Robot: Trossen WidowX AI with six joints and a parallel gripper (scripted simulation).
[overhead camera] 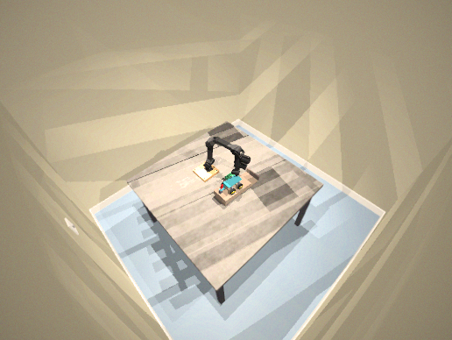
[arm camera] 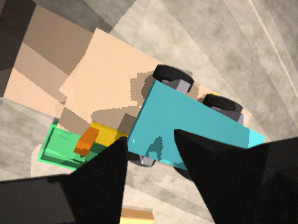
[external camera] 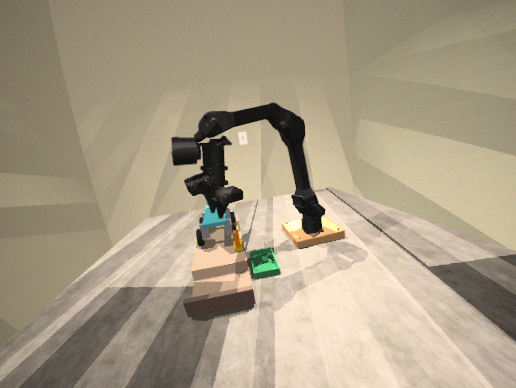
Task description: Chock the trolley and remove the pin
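Observation:
The teal trolley [overhead camera: 232, 181] [external camera: 208, 223] [arm camera: 210, 124] stands on the ramp [overhead camera: 226, 199] [external camera: 216, 266] [arm camera: 97, 80]. My gripper [external camera: 217, 213] [arm camera: 150, 138] is open and empty; its fingers point down above the trolley's deck. The yellow chock [external camera: 238, 245] [arm camera: 108, 134], its orange handle upright, sits on the ramp at the downhill side of the wheel nearer the tray; the finger and deck hide whether they touch. The stop pin's red head [overhead camera: 222, 186] shows at the uphill end in the top view; it is hidden in the wrist view. The green tray [external camera: 268, 274] [arm camera: 49, 161] holds no pin.
The arm's wooden base plate [overhead camera: 202, 173] [external camera: 300, 243] stands on the tray's side of the ramp. A dark raised end board [external camera: 220, 303] [arm camera: 15, 35] closes the ramp's low end. The tray lies close beside the ramp's long edge.

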